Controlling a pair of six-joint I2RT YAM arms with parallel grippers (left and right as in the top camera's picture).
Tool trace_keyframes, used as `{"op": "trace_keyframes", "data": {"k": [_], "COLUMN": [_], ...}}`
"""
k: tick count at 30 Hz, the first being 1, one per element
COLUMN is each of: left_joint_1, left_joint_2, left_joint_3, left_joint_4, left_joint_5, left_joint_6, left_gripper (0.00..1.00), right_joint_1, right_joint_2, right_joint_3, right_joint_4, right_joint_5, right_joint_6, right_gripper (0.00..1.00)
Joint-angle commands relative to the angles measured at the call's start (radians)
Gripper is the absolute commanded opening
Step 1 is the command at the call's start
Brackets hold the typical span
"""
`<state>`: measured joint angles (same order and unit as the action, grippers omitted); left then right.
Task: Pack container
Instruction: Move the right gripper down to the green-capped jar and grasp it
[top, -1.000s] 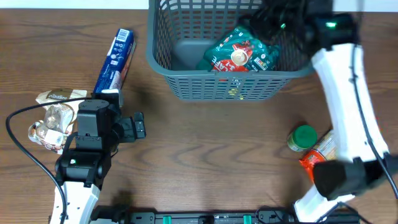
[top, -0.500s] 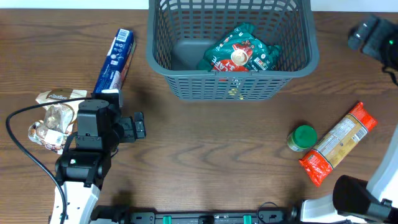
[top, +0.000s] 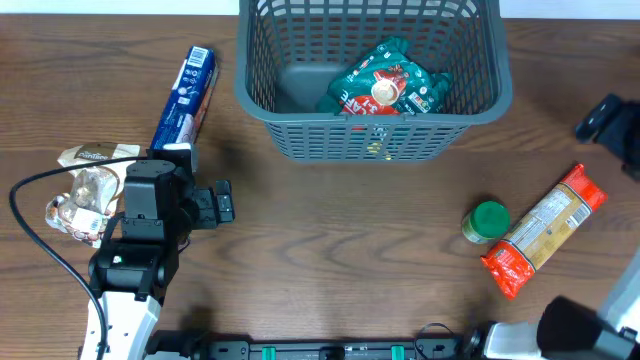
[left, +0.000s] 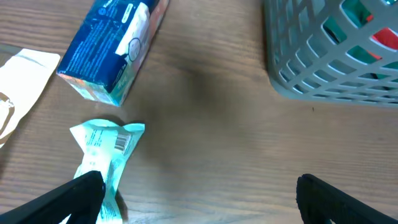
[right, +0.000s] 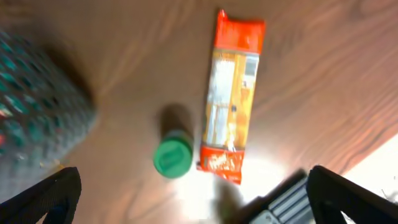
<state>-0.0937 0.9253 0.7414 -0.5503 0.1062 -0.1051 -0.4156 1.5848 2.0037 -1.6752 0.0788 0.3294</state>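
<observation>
The container (top: 372, 140) sits midway along the far edge of the bench (top: 330, 250), holding 1 teal packet (top: 385, 85), while the left hand (left: 199, 183) and right hand (right: 194, 177) both gape apart, empty.

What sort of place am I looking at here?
Likely a robotics lab bench rather than a kitchen: robot arms stand at a wooden table, with snack packets laid out near a grey basket for packing.
</observation>
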Motion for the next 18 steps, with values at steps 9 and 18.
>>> {"op": "trace_keyframes", "data": {"k": [9,18], "left_joint_1": [-0.001,-0.002], "left_joint_2": [0.002,0.002], "left_joint_3": [0.027,0.027], "left_joint_4": [-0.003,-0.003], "left_joint_5": [0.014,0.014], "left_joint_6": [-0.005,-0.005], "left_gripper": [0.99,0.99], "right_joint_1": [0.083,0.224], "right_joint_2": [-0.267,-0.27], "right_joint_3": [-0.663,-1.052], "right_joint_4": [0.404,0.805], "right_joint_5": [-0.067,-0.069], "right_joint_6": [0.003,0.024], "right_gripper": [0.99,0.99]}}
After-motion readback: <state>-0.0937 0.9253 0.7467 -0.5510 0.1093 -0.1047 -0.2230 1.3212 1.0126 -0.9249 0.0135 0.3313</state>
